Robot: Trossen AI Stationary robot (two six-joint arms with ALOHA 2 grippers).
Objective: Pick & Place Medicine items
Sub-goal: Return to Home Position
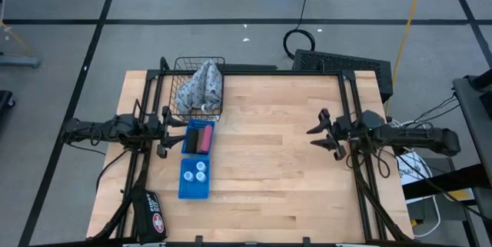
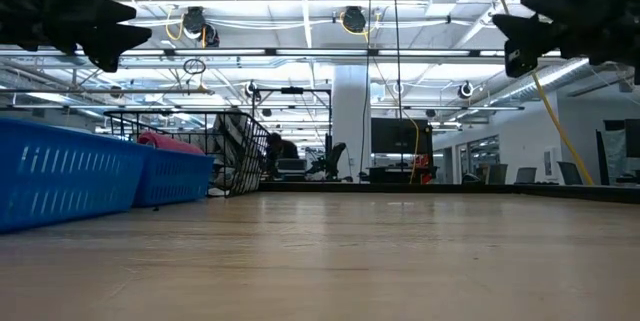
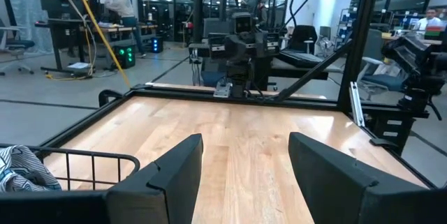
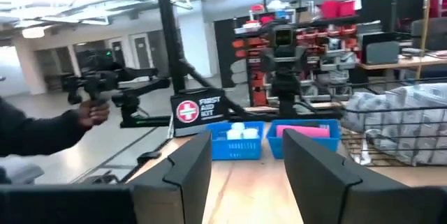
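From above, 3 bottles (image 1: 195, 171) are sitting in the first tray (image 1: 194, 191), tube (image 1: 206, 138) and black container (image 1: 193, 138) in the second tray (image 1: 187, 149), left gripper (image 1: 164, 132) and right gripper (image 1: 314, 135) hanging spread, empty; low down, tray walls are hiding the bottles; wrist views are showing fingers (image 3: 174, 175) apart.

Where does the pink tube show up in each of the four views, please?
High view: the pink tube lies in the blue tray nearest the wire basket.
Low view: pink tube at left, showing above the tray's rim.
Left wrist view: not in it.
Right wrist view: pink tube in the tray next to the wire basket.
Shared landmark: the wire basket, seen in all four.
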